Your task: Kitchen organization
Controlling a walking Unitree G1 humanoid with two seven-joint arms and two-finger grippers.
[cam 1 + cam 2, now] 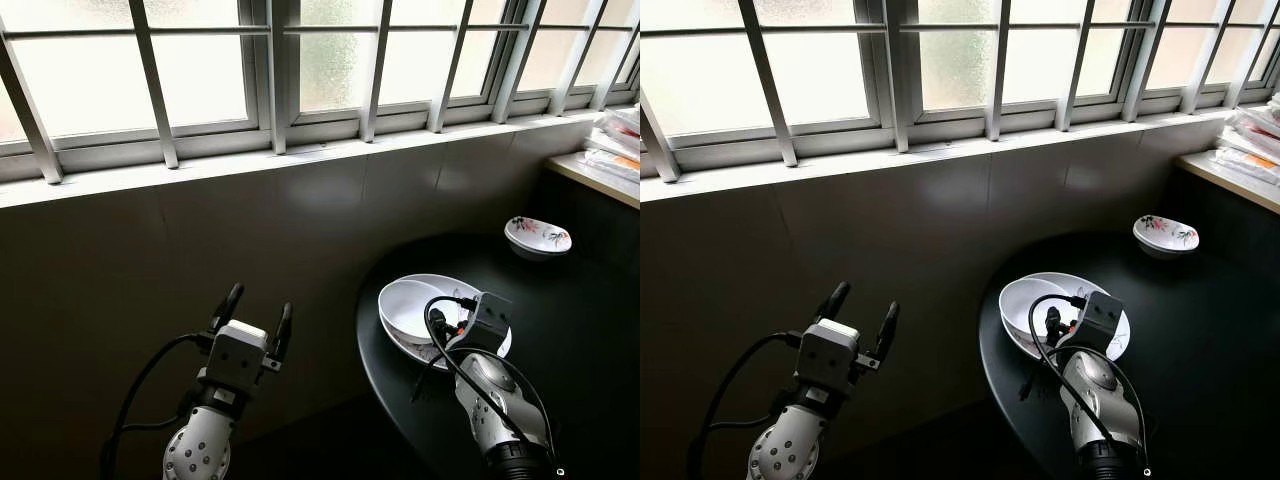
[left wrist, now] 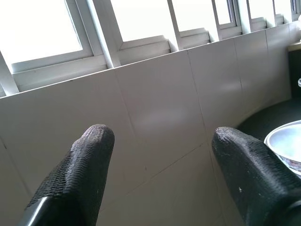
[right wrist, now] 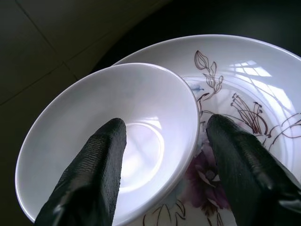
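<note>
The white bowl (image 3: 108,141) sits tilted inside the wide flowered plate (image 3: 254,94), leaning toward the plate's wall-side rim rather than nested flat; the pair rests near the rounded edge of the dark surface (image 1: 580,340), which I judge makes it the handiest thing to reach first. My right tool (image 3: 164,155) hovers just above the bowl with its two fingers spread apart, one over the bowl's hollow and the other over the plate beyond the bowl's rim, so the rim lies between them; nothing is gripped yet. I hold it this way, I think, so that a pinch on the rim could lift the bowl off the plate and let me sort the dishes one at a time. A thin, smooth rim tilted like this may slip or tip as the fingers close, so the approach wants care.

Further back on the same surface, well apart from the stack, stands a small patterned bowl (image 1: 538,237); it is probably next to be gathered. At the far right a lighter ledge carries stacked packets (image 1: 615,145), too small to make out. My left tool (image 1: 252,318) is raised in front of the tiled wall (image 1: 200,240) below the barred window (image 1: 300,70), its fingers parted and empty; it waits off the surface's edge, clear of the work.
</note>
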